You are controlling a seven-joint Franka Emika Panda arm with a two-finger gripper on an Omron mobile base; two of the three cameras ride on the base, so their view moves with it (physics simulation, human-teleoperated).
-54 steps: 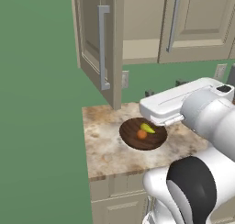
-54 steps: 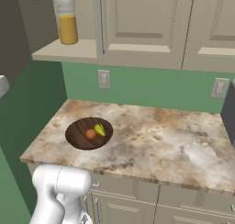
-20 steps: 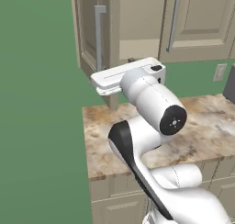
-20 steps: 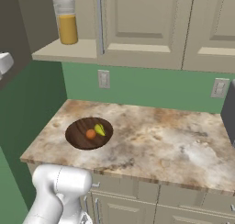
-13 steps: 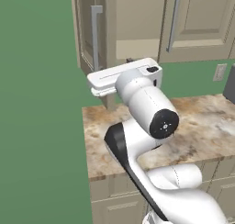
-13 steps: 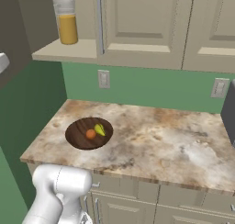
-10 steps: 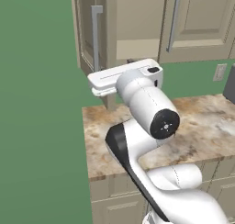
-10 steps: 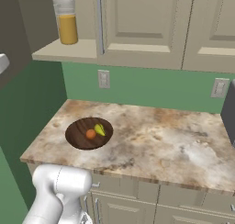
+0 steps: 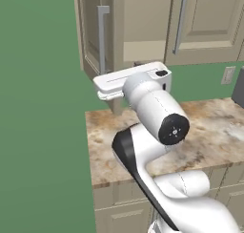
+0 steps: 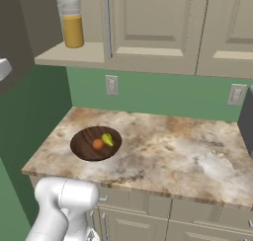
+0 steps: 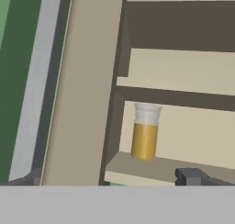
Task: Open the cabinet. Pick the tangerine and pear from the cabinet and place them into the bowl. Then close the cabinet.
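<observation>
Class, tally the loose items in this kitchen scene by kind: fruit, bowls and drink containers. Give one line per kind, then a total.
Fruit: 2, the tangerine and the pear
Bowls: 1, the wooden bowl holding both fruits
Drink containers: 1, the juice jar on the cabinet shelf
Total: 4

- cabinet [image 10: 148,27]: beige, recessed-panel doors, silver bar handle [image 9: 101,38]
- bowl [image 10: 81,145]: dark brown wood with grain stripes
- tangerine [image 10: 97,144]: bright orange
- pear [image 10: 107,139]: yellow-green
- desk [image 10: 163,151]: marbled stone, tan and cream with brown veins
- jar [image 11: 145,131]: clear, orange-amber liquid (pale lid)
- wall [image 9: 38,108]: flat green
- fingers [image 11: 190,176]: dark grey
</observation>
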